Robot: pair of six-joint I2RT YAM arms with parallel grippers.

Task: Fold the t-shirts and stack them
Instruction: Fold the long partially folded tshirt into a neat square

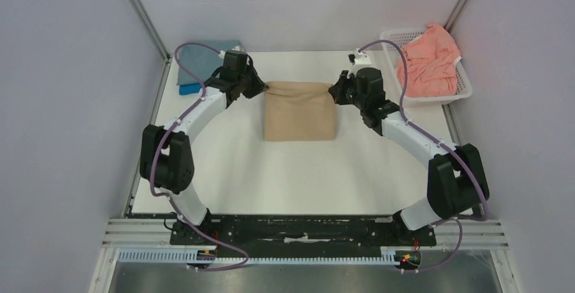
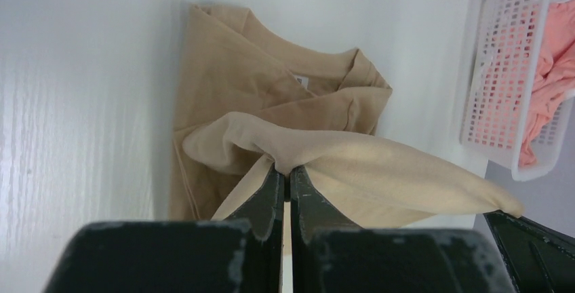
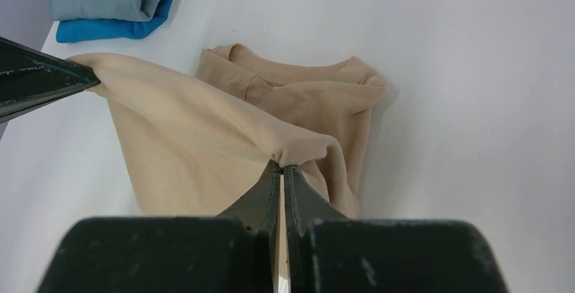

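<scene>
On the white surface [image 1: 224,171]: soft tan cotton t-shirt [image 1: 300,120], near edge lifted.
Left tool [image 1: 266,88]: pinching its near left corner.
Right tool [image 1: 331,90]: pinching its near right corner.

Your white table [image 1: 237,171] is carrying the tan t-shirt [image 1: 300,113] centrally — bright blue t-shirt [image 3: 102,30] lying far-left, basket [image 1: 441,96] far-right.

tan t-shirt [image 1: 300,113]: being folded, centre, near edge lifted
grey-blue t-shirt [image 1: 209,53]: folded, 11 o'clock, atop bright blue t-shirt [image 1: 190,89]
salmon-pink t-shirt [image 1: 428,62]: crumpled, 2 o'clock
</scene>
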